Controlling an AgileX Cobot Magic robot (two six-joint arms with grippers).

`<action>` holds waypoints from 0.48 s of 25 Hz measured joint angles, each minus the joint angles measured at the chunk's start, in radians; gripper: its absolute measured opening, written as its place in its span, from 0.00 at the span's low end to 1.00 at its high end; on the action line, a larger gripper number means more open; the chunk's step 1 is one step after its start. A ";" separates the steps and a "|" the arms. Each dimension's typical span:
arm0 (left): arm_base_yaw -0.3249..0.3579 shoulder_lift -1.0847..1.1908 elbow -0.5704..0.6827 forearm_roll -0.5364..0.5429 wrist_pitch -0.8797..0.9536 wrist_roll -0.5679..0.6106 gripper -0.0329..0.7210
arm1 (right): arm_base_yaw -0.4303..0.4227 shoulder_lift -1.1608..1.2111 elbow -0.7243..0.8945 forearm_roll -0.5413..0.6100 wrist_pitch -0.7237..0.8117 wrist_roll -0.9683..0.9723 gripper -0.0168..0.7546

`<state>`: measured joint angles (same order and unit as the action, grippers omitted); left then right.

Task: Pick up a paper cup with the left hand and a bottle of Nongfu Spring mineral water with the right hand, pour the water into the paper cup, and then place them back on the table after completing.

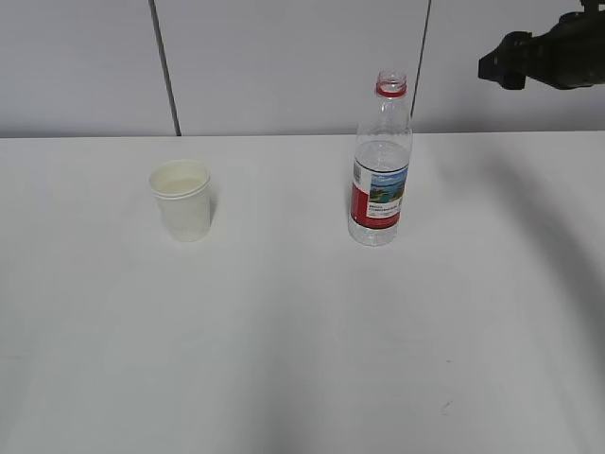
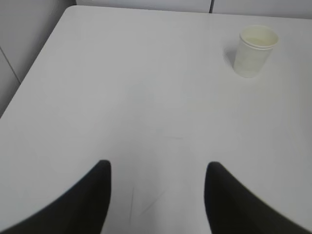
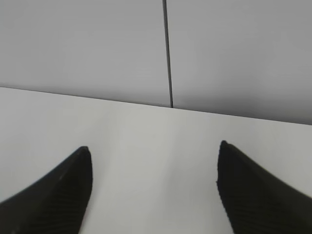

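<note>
Left gripper [image 2: 157, 168]: jaws apart, empty; cup [image 2: 255, 50] far ahead, right.
Right gripper [image 3: 153, 151]: jaws apart, empty; bottle [image 1: 381, 163] unseen from wrist.

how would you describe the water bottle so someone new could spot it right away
On the wide white table, look right of centre, toward the grey back wall. The bottle stands upright there, clear plastic, uncapped, with a red neck ring and a red label bearing a landscape picture. Its only neighbour, the short white paper cup off to its left, is squat, opaque and plain.
</note>
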<state>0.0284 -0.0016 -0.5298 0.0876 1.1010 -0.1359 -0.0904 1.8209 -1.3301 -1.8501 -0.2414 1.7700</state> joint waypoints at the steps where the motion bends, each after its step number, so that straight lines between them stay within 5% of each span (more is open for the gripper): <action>1: 0.003 0.000 0.000 0.000 0.000 0.000 0.55 | 0.000 0.000 0.000 0.000 0.000 0.000 0.78; 12: 0.004 0.000 0.000 0.001 0.000 0.000 0.50 | 0.000 0.000 0.000 0.002 0.099 0.002 0.78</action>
<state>0.0320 -0.0016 -0.5298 0.0889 1.1010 -0.1359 -0.0904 1.8209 -1.3301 -1.8478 -0.1421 1.7721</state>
